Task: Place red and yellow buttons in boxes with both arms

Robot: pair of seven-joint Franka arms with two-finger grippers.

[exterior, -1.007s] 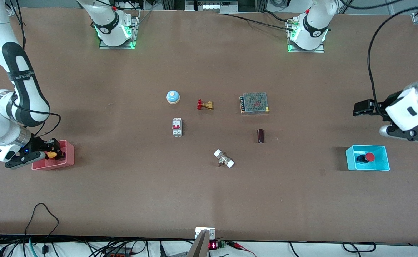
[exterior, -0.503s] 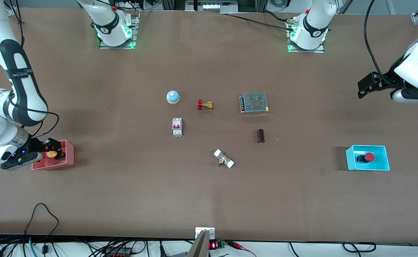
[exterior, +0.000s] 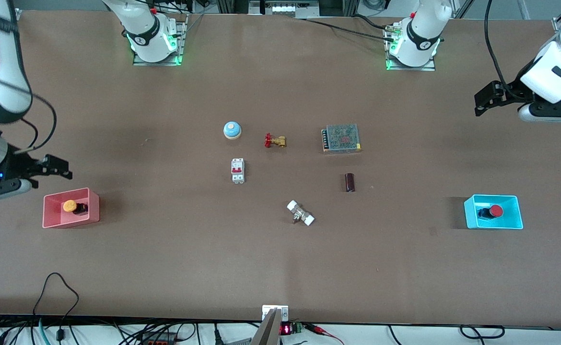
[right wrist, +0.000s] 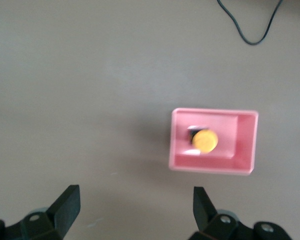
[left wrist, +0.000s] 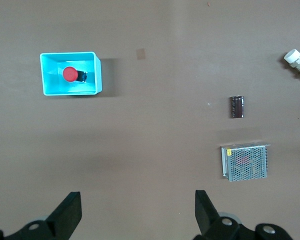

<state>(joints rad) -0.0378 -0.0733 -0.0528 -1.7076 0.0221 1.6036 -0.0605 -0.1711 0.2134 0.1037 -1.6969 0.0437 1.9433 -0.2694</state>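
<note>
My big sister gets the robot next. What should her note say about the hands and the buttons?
Left gripper: open, empty, up over bare table near the left arm's end.
Right gripper: open, empty, up over the table beside the pink-red bin.
Yellow button: lying in the pink-red bin.
Red button: lying in the cyan-blue bin.
Done: both buttons are in bins.
Left: nothing to place; probably just park the arms.

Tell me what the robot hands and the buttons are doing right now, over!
Left gripper open, empty, up over bare table. Right gripper open, empty, above pink box. Yellow button in pink box, red button in cyan box. Nothing blocking.
</note>
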